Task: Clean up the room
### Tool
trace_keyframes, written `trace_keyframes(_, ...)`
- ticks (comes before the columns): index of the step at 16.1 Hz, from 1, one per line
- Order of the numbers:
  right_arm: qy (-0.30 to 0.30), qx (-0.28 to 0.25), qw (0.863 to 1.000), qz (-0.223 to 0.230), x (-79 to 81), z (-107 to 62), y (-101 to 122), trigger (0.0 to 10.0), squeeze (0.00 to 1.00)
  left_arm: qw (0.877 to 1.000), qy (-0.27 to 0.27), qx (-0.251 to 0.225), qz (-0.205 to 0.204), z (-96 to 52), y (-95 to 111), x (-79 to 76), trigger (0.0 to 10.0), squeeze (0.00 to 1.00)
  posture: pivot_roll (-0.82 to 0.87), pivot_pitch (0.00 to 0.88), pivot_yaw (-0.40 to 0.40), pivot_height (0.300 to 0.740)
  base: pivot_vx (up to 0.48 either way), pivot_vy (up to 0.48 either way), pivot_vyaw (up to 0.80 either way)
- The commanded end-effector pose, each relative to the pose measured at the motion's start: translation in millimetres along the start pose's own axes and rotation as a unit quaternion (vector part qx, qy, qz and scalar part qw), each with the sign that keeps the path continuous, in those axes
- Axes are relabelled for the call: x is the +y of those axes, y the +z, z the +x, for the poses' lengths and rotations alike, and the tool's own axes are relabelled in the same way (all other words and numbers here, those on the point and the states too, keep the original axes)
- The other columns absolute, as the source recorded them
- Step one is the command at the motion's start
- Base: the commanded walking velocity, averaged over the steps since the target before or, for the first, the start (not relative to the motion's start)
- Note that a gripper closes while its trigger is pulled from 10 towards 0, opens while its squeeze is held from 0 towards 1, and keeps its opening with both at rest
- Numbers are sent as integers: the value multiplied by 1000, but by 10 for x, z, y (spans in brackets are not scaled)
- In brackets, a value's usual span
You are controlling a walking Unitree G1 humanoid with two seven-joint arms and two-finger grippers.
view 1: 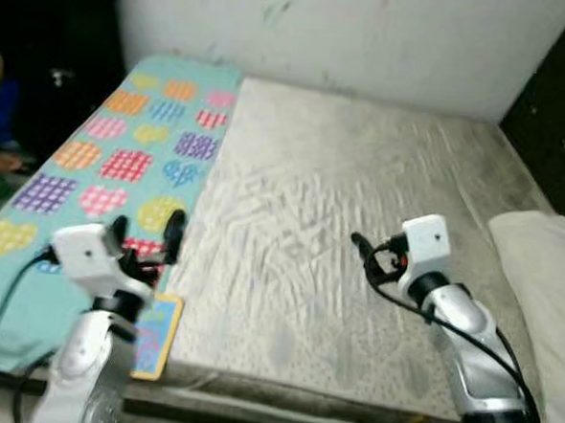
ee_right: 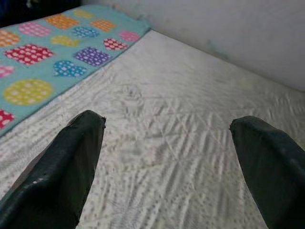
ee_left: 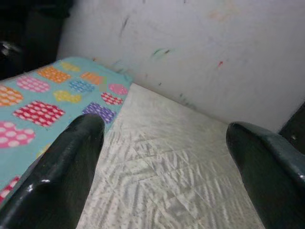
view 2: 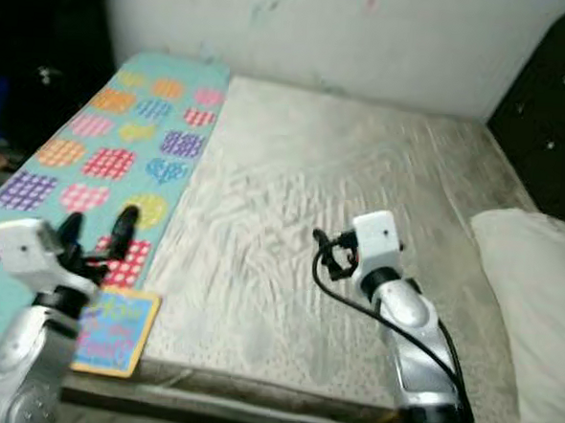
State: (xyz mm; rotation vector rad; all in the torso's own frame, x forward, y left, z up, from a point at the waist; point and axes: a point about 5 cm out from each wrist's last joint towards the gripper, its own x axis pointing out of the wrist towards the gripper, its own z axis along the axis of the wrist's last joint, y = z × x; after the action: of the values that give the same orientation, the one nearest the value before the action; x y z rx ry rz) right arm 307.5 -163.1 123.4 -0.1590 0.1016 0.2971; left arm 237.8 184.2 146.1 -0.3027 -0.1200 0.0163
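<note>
pillow (view 2: 530,323) cut off at edge

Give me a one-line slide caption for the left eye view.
Both grippers, left gripper and right gripper, open above a bare mattress, with a patterned teal blanket along its left side and a pillow at right.

Seemingly a home bedroom; bare mattress (view 1: 358,226), pillow (view 1: 542,285), patterned blanket (view 1: 122,163).

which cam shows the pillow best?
Right eye view: the pillow lies on the mattress at the robot's right, next to the dark headboard, most of it in frame. The left eye view shows the same pillow cut off more at the edge. Both wrist views look at mattress and patterned blanket instead.
</note>
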Motion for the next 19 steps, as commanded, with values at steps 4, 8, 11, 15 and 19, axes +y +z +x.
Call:
trace_keyframes(4,7,-9,1000,-10,28,15,53,10000,0,1000,16,8,-3,-24,-23,52,10000,0,-10,26,-92,740,0,0,0)
trace_keyframes(8,4,-5,1000,-11,14,22,49,10000,0,1000,17,10,-7,-21,-29,53,10000,0,-11,27,-93,740,0,459,-736)
trace_keyframes(11,5,-8,1000,-13,10,19,59,10000,0,1000,18,10,-9,-17,-30,52,10000,0,-13,28,-93,740,0,480,0)
trace_keyframes(15,4,-9,1000,-17,2,21,71,10000,0,1000,19,10,-12,-10,-32,51,10000,0,-15,29,-92,740,0,480,0)
trace_keyframes(19,6,-10,1000,-20,2,31,74,10000,0,1000,26,12,-13,-3,-37,62,10000,0,-13,30,-95,740,0,480,0)
